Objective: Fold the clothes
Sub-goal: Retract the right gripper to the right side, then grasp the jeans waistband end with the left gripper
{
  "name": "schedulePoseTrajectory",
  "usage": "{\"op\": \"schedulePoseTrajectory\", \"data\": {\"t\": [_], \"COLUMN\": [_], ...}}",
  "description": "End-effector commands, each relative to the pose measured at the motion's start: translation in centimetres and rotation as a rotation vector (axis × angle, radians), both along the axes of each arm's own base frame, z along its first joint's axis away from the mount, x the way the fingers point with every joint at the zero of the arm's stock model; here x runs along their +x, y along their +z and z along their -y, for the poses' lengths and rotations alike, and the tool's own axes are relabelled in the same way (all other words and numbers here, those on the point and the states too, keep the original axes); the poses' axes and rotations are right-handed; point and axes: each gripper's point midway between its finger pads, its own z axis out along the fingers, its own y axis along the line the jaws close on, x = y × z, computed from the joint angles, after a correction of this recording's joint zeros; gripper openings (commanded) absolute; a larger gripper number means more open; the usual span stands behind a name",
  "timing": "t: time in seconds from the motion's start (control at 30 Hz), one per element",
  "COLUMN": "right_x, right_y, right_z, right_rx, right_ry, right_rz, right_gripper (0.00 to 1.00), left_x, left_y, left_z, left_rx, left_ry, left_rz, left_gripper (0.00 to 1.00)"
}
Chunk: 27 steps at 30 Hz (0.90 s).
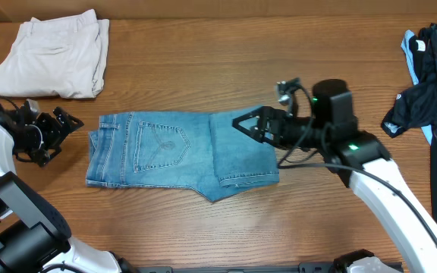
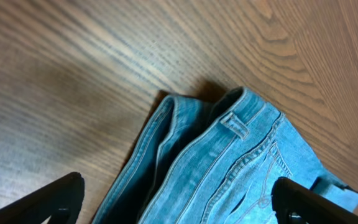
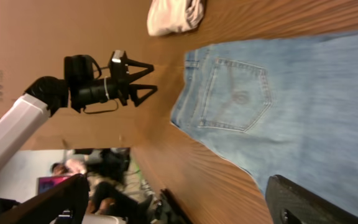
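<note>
Jeans point(image 1: 165, 152) folded into a short bundle at the middle of the counter point(image 1: 226, 61) — waistband point(image 1: 97, 148) to the left, stitched back pocket point(image 1: 160, 144) up, folded-over leg layer point(image 1: 241, 163) on the right. Right gripper point(image 1: 243, 127) above that right layer, jaws spread wide; no contact with the denim. Left gripper point(image 1: 65, 136) just left of the waistband, off the cloth, jaws likewise spread. Cream trousers point(image 1: 51, 53) at the far left corner, black garment point(image 1: 435, 68) at the right edge — both well apart from the denim
</note>
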Motion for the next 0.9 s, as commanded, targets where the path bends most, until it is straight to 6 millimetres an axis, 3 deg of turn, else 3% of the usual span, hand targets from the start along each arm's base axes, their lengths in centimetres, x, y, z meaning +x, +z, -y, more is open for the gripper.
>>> {"op": "schedulePoseTrajectory", "data": {"t": [0.0, 0.17, 0.3, 0.47, 0.63, 0.87], "right_x": [0.5, 0.5, -0.2, -0.9, -1.3, -1.2], "right_y": [0.7, -0.8, -0.1, 0.6, 0.4, 0.4], "right_z": [2.7, 8.8, 12.2, 12.7, 12.7, 12.7], "right_rx": [-0.097, -0.413, -0.578, -0.616, -0.623, -0.621], "right_ry": [-0.084, -0.319, -0.432, -0.418, -0.412, -0.414], "right_rz": [0.097, 0.070, 0.038, 0.031, 0.016, 0.020], "right_gripper": [0.97, 1.00, 1.00, 1.00, 1.00, 1.00], "left_x": [0.3, 0.0, -0.1, -0.2, -0.5, -1.2], "left_y": [-1.0, -3.3, -5.0, -6.6, -8.2, -10.1], "left_z": [0.7, 1.0, 1.3, 1.8, 2.8, 5.4], "left_rx": [0.012, -0.014, -0.044, -0.068, -0.093, -0.145], "left_ry": [-0.086, -0.126, -0.153, -0.179, -0.213, -0.330], "left_rz": [0.007, -0.032, -0.056, -0.081, -0.116, -0.154], "left_gripper": [0.96, 0.99, 0.97, 0.96, 0.87, 0.88]}}
